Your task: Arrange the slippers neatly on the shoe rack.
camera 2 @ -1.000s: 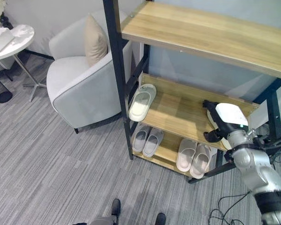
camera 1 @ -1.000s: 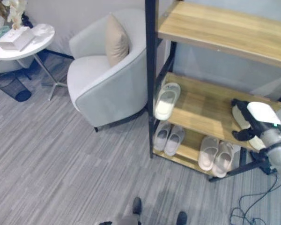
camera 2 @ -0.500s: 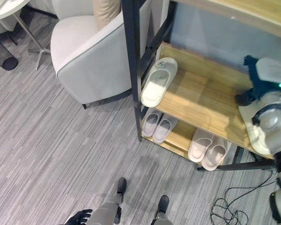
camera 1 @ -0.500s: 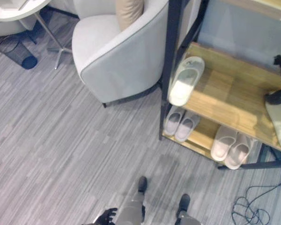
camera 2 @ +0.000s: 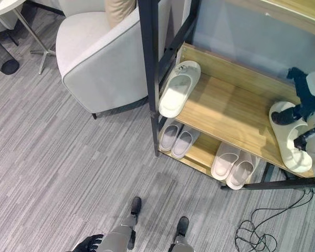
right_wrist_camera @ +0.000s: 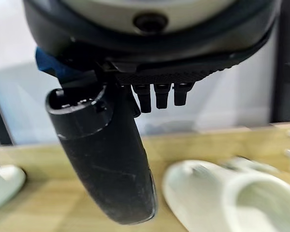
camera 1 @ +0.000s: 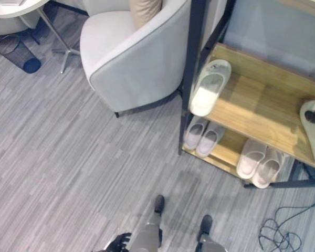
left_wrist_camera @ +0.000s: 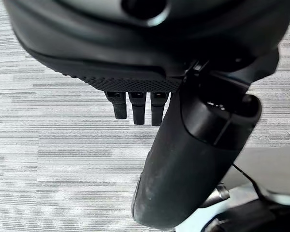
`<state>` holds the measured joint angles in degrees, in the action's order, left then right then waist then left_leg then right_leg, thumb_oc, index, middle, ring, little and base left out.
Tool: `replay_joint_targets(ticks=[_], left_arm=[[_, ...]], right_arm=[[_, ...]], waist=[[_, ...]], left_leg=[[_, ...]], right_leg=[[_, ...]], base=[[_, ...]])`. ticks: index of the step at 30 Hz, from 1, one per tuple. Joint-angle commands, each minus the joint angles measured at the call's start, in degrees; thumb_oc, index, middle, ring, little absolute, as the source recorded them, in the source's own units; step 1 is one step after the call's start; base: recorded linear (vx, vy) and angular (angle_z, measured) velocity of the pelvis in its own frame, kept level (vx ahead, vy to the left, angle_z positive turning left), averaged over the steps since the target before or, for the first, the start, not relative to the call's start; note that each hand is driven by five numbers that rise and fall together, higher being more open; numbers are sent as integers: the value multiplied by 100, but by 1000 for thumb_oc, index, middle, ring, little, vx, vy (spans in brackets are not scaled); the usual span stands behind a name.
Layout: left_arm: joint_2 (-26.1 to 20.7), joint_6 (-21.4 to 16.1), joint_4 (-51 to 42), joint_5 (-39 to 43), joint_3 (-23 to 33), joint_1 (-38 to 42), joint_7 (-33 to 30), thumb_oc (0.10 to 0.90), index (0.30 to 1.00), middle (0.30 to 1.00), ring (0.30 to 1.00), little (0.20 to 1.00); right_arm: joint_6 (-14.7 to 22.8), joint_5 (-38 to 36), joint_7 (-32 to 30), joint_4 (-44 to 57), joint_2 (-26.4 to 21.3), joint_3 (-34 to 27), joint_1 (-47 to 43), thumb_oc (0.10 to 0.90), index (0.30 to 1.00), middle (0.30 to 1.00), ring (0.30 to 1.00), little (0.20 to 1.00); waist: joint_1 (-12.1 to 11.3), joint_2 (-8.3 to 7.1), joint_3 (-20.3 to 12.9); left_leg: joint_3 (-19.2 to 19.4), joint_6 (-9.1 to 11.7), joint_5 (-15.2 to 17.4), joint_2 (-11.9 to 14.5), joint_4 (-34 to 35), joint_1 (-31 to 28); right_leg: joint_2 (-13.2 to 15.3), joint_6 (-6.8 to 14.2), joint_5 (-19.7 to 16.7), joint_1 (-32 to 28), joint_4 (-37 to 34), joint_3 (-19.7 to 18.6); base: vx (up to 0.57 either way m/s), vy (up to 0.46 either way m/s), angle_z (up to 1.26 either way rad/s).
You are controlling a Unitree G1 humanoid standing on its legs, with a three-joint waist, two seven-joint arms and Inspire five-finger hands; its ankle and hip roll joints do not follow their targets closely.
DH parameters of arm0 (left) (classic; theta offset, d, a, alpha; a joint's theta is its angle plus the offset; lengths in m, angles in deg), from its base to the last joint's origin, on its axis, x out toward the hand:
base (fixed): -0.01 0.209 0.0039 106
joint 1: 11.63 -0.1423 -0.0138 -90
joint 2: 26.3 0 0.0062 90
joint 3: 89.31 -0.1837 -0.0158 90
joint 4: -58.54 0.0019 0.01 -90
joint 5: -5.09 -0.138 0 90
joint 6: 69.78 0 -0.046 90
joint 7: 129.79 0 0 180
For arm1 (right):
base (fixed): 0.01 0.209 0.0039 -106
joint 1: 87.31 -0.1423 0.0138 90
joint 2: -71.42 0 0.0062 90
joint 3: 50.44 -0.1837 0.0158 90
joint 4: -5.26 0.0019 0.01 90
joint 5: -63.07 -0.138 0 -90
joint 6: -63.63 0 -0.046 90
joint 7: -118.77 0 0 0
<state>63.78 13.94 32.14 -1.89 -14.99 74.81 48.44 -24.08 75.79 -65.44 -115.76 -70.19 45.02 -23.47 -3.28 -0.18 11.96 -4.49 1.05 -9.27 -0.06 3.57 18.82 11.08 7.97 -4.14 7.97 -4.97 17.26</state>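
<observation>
Right hand (camera 2: 304, 97) off slipper (camera 2: 291, 137) (released)

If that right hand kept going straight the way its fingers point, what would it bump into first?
Probably the pale wall behind the shoe rack. The right hand points over the middle shelf, above the cream slipper; depth is unclear.

A pale grey armchair (camera 1: 131, 58) stands on grey striped carpet (camera 1: 68, 173) beside a wastebasket (camera 1: 22, 54).

Grey armchair (camera 1: 131, 58), wire wastebasket (camera 1: 18, 52)
</observation>
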Motion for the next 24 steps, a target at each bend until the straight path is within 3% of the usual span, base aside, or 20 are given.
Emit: replay_joint_targets(ticks=[1, 8, 18, 24], left_arm=[[102, -164, -112, 345, -211, 114, 126, 800, 900, 900, 900, 900], [51, -193, -133, 442, -253, 129, 115, 800, 900, 900, 900, 900], [26, -223, -77, 666, -226, 130, 132, 800, 900, 900, 900, 900], [59, -217, -95, 793, -147, 94, 175, 800, 900, 900, 900, 900]], right_arm=[[149, -224, -134, 299, -901, -290, -301, 800, 900, 900, 900, 900], [160, -345, -144, -26, -1041, 179, -923, 800, 900, 900, 900, 900], [171, -446, -45, -567, -1336, 1484, -2396, 800, 900, 900, 900, 900], [216, -675, 176, -485, -1541, 1518, -2311, 800, 900, 900, 900, 900]], waist=[[-126, 27, -408], [-144, 50, -346], [-90, 156, -304], [-26, 187, -315]], left_leg=[[59, 331, 454, 352, 122, -501], [161, 364, 429, 383, 137, -486], [276, 416, 408, 380, 143, -425], [287, 439, 386, 381, 143, -370]], right_leg=[[30, 167, 10, 213, 191, -357], [-2, 164, -41, 290, 118, -442], [-15, 152, -87, 392, 77, -499], [3, 165, -102, 399, 47, -431]], base=[[9, -47, -22], [8, -30, -12], [10, -18, -3], [6, -12, 1]])
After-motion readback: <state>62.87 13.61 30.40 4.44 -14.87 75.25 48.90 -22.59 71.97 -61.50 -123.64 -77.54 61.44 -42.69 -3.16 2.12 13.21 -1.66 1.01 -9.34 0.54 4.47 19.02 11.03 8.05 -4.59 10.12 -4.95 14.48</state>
